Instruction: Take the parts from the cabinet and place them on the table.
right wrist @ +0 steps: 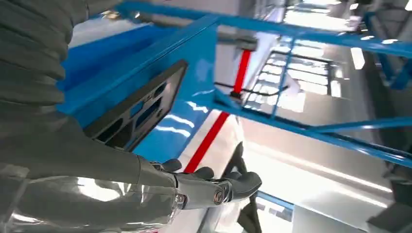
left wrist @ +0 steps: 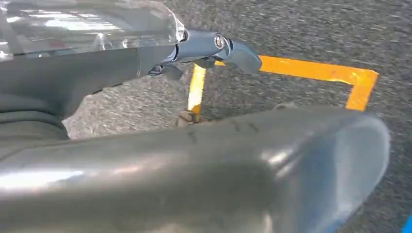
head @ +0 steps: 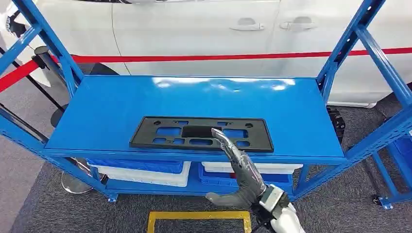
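A black plate [head: 201,133] is seen lying flat on the blue top shelf [head: 121,104] of a blue metal rack [head: 362,41], close to the shelf's front edge and roughly centred along it. The plate is a long rectangular frame pierced with several cut-outs, with a solid dark patch in the middle.

The right hand [head: 240,167] is raised from below in the head view, its fingers [head: 224,141] stretched out and close together, the thumb held out to the side. The fingertips are seen over the front edge of the plate, near its middle; whether they touch it cannot be told. Nothing is grasped, and the hand is released. In the right wrist view the same hand [right wrist: 214,187] is shown with fingers stretched out, and the plate [right wrist: 141,109] is seen beside it on the shelf.

In the left wrist view the left hand [left wrist: 194,53] is seen above grey carpet [left wrist: 301,29] marked with orange tape [left wrist: 316,70]. Whether it is released or clenched cannot be told.

Under the top shelf, blue and white bins [head: 145,170] are set on a lower level. Behind the rack a white car [head: 194,29] is parked, and a red band [head: 194,58] is stretched across in front of it. A yellow outline [head: 199,216] is marked on the floor.
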Motion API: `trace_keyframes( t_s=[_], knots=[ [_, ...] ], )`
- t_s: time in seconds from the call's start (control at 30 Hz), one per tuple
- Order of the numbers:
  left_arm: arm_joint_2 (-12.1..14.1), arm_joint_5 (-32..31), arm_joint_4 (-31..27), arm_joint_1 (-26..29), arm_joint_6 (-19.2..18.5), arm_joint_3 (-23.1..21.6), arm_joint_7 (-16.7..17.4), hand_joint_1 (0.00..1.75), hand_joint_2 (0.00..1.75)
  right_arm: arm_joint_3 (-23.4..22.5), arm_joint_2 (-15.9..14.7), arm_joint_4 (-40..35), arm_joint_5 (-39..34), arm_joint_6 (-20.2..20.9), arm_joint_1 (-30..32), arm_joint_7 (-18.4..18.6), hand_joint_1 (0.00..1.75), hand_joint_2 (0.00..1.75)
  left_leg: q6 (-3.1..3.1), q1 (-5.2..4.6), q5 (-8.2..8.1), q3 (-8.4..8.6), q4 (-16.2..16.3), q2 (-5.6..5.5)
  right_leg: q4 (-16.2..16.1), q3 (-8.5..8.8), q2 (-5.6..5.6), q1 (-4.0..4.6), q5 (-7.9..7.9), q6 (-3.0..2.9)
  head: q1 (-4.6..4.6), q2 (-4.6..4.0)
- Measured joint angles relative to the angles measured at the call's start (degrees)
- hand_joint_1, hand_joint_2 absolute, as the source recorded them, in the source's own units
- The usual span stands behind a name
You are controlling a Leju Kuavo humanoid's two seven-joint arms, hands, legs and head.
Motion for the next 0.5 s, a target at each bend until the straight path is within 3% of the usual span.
trace_keyframes(
  t_s=[0.03, 0.07, 0.17, 0.2, 0.23, 0.27, 0.37, 0.4, 0.43, 0.47, 0.5],
  knots=[
    [0.0, -0.3, 0.0, 0.0, 0.0, 0.2, -0.1, 0.00, 0.00, 0.7, 0.0, 1.5, 1.3, -1.0, -0.9, 0.0, 0.00, 1.75, 0.47, -0.12, 2.48, 2.03, -5.6, 0.08, 0.0, 0.60, -0.02, 0.04, -0.47, 0.17, 0.02, 0.00],
    [0.0, -0.4, 0.0, 0.0, 0.0, 0.3, 0.0, 0.00, 0.00, 1.4, 0.1, 3.0, 2.4, -1.9, -2.0, 0.0, 0.00, 1.75, 0.62, -0.51, 1.35, 2.45, -5.8, 0.07, 0.0, 0.60, -0.01, 0.35, -0.64, 0.41, 0.11, 0.00],
    [-0.1, -0.9, 0.0, 0.0, 0.3, 0.5, -0.1, 0.00, 0.00, 4.3, 0.5, 7.4, 9.0, -6.7, -5.2, 0.5, 0.00, 1.75, 1.17, -0.71, 1.36, 2.45, -6.5, -0.02, 0.1, 0.17, 0.08, 0.12, -0.69, 1.13, 0.02, 0.00],
    [-0.2, -1.1, 0.0, 0.0, 0.4, 0.7, -0.1, 0.00, 0.00, 5.6, 0.9, 9.0, 12.5, -8.9, -6.2, 1.4, 0.00, 1.75, 1.40, -0.61, 1.43, 2.52, -6.8, -0.02, -0.1, 0.29, 0.09, 0.18, -0.76, 1.35, 0.07, 0.00],
    [-0.5, -1.5, 0.0, 0.0, 0.4, 0.7, -0.1, 0.00, 0.00, 6.6, 1.2, 10.1, 15.9, -10.6, -7.3, 2.5, 0.00, 1.75, 1.81, 0.14, 1.66, 3.05, -7.6, 0.06, 0.2, 0.39, 0.10, 0.26, -1.37, 1.69, 0.06, 0.00],
    [-0.5, -1.6, 0.0, -0.1, 0.5, 0.8, -0.1, 0.00, 0.00, 7.6, 1.6, 11.8, 19.2, -12.5, -8.8, 3.6, 0.00, 1.75, 2.00, 0.11, 1.62, 3.40, -7.8, 0.04, 2.0, -0.28, -0.04, 0.29, -2.37, 1.98, 0.26, 0.00],
    [-0.7, -2.4, 0.0, -0.3, 0.5, 1.2, -0.1, 0.00, 0.00, 10.4, 2.5, 17.3, 27.8, -17.2, -12.2, 7.1, 0.00, 1.75, 2.34, 0.11, 1.45, 3.45, -7.9, 0.13, 14.5, -7.30, -0.04, -0.36, -7.44, 2.61, 0.33, 0.00],
    [-0.7, -2.8, 0.0, -0.3, 0.3, 1.2, -0.1, 0.00, 0.00, 11.4, 3.0, 19.6, 30.6, -18.6, -13.0, 8.5, 0.00, 1.75, 2.31, 0.12, 1.37, 3.46, -7.8, 0.08, 17.1, -9.15, -0.06, -0.52, -7.69, 2.79, 0.35, 0.00],
    [-0.7, -2.9, 0.0, -0.3, 0.2, 1.2, -0.1, 0.00, 0.00, 12.1, 3.3, 21.4, 32.3, -19.6, -13.8, 9.2, 0.00, 1.75, 2.25, 0.16, 1.28, 3.57, -7.8, 0.00, 17.2, -9.72, -0.07, -0.78, -6.49, 2.95, 0.35, 0.00],
    [-0.7, -3.1, 0.0, -0.3, 0.0, 1.2, -0.1, 0.00, 0.00, 12.9, 3.7, 23.2, 33.8, -20.8, -14.7, 9.9, 0.00, 1.75, 2.11, 0.21, 1.07, 3.80, -7.7, -0.09, 14.4, -8.91, -0.10, -1.05, -3.77, 3.08, 0.35, 0.00],
    [-0.7, -3.4, 0.0, -0.2, -0.1, 1.2, -0.1, 0.00, 0.00, 13.6, 4.1, 24.7, 35.9, -22.5, -15.5, 11.1, 0.00, 1.75, 1.89, 0.28, 0.87, 4.11, -7.6, -0.15, 10.1, -7.06, -0.13, -1.22, -0.80, 3.09, 0.35, 0.00]
  ],
)
